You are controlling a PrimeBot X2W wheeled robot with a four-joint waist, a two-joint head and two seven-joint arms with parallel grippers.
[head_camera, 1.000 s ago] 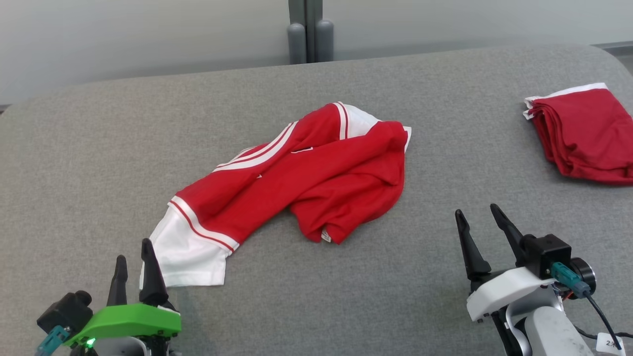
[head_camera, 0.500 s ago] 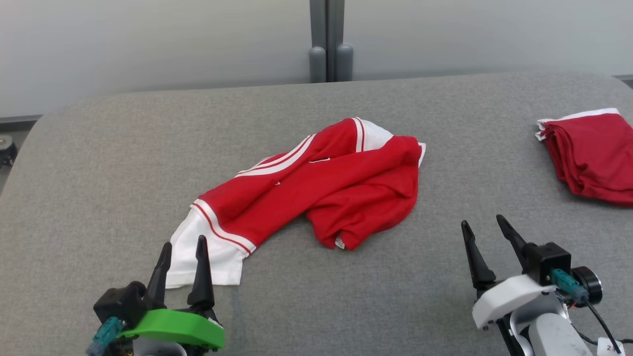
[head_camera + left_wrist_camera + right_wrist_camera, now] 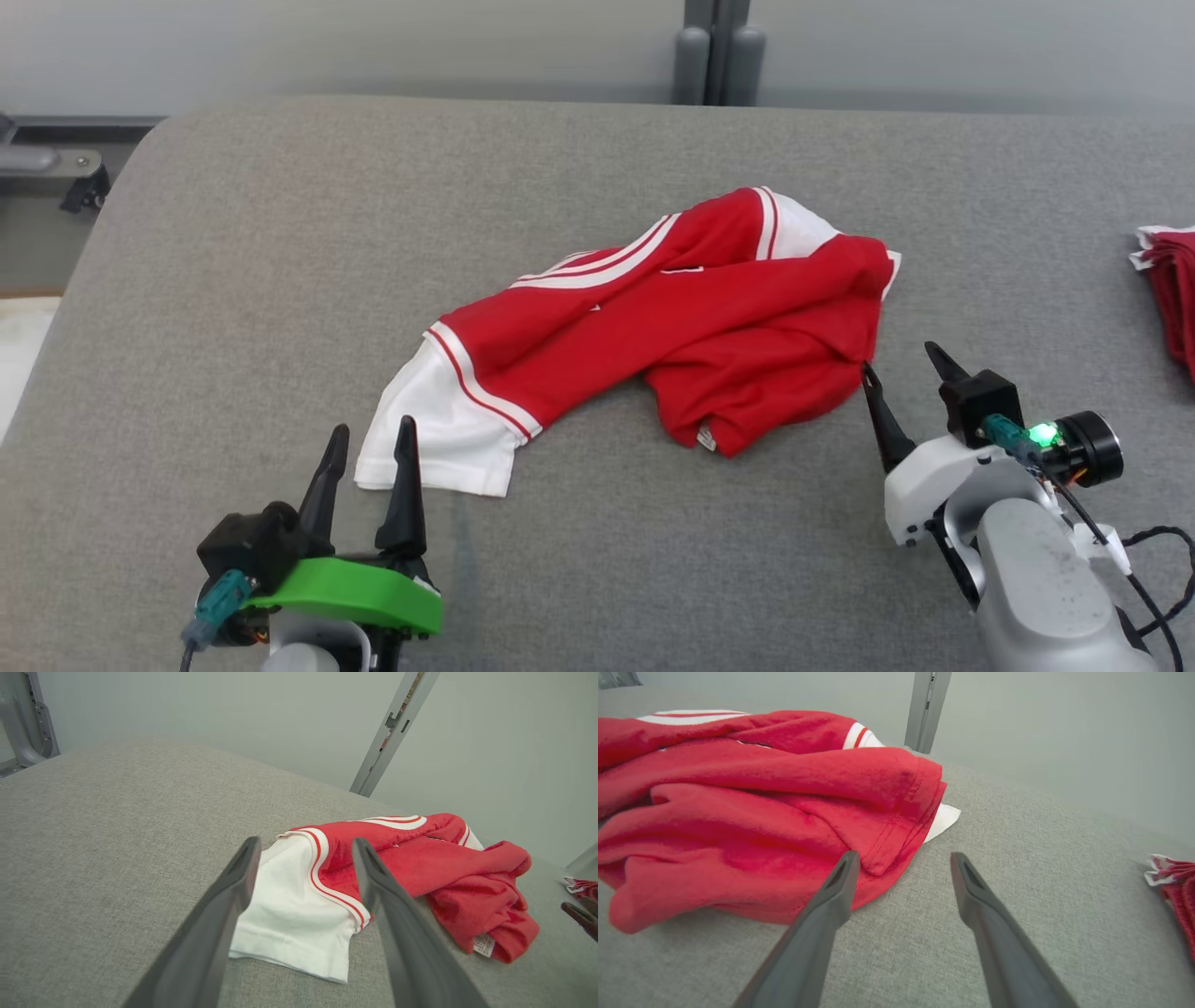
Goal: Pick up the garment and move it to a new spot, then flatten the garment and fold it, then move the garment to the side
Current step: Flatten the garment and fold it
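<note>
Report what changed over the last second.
The camera swung left. The right pincer closed in on the right end of the garment; the left pincer edged toward its white sleeve. Nothing grasped, both open. The garment and the folded red pile stayed put.

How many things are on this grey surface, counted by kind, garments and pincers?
Garments: 2, the crumpled red and white garment and the folded red garment at the right edge.
Pincers: 2, the left pincer and the right pincer, both open.
Total: 4.
</note>
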